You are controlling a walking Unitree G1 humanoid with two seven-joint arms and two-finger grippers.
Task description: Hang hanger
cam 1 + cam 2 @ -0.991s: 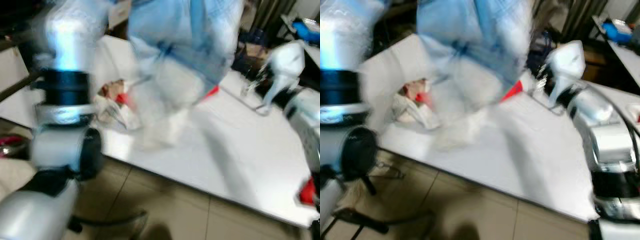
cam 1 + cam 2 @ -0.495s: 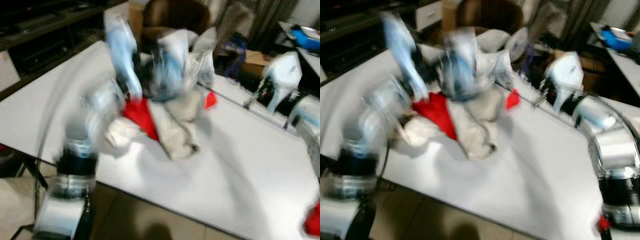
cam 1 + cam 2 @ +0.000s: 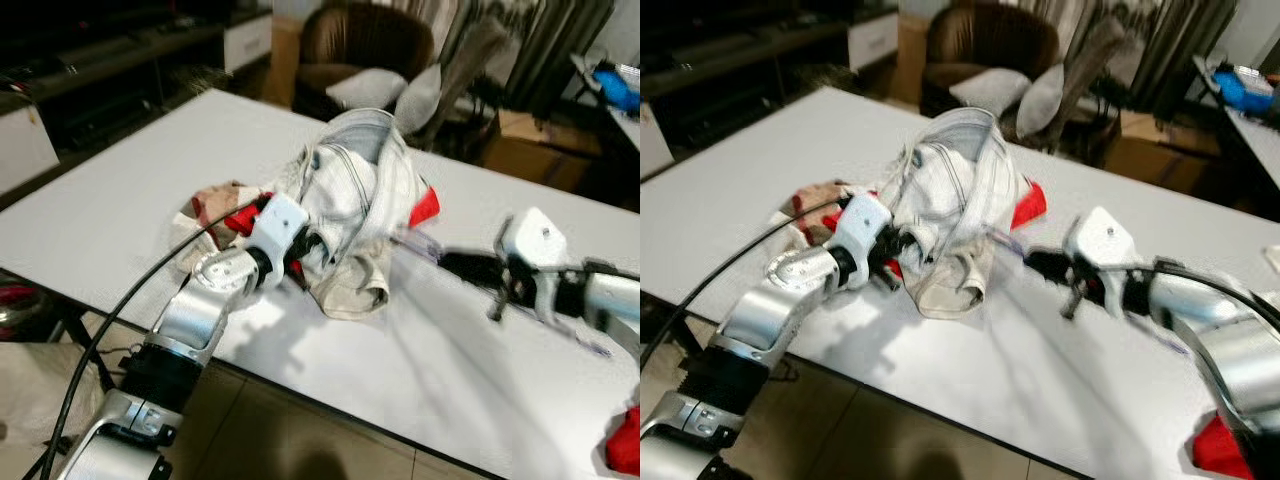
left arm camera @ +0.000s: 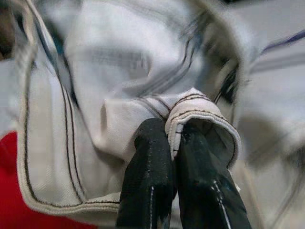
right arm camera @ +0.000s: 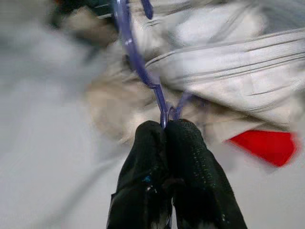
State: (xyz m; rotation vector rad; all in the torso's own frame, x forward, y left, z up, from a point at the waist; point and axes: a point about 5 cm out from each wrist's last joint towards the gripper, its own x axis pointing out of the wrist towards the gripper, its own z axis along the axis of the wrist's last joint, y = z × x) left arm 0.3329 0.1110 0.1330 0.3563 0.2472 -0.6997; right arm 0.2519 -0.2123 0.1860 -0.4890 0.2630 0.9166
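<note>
The left gripper (image 4: 174, 143) fingers pinch a fold of the white garment (image 3: 355, 190) on the desk (image 3: 120, 190), steadying it while the right gripper (image 5: 166, 131) fingers clamp the purple hanger (image 5: 131, 52) reaching into it.

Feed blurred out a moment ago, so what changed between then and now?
The garment held high a second ago is now down on the white table. Left gripper still pinches its fabric; right gripper still grips the purple hanger. The red cloth stayed put.
</note>
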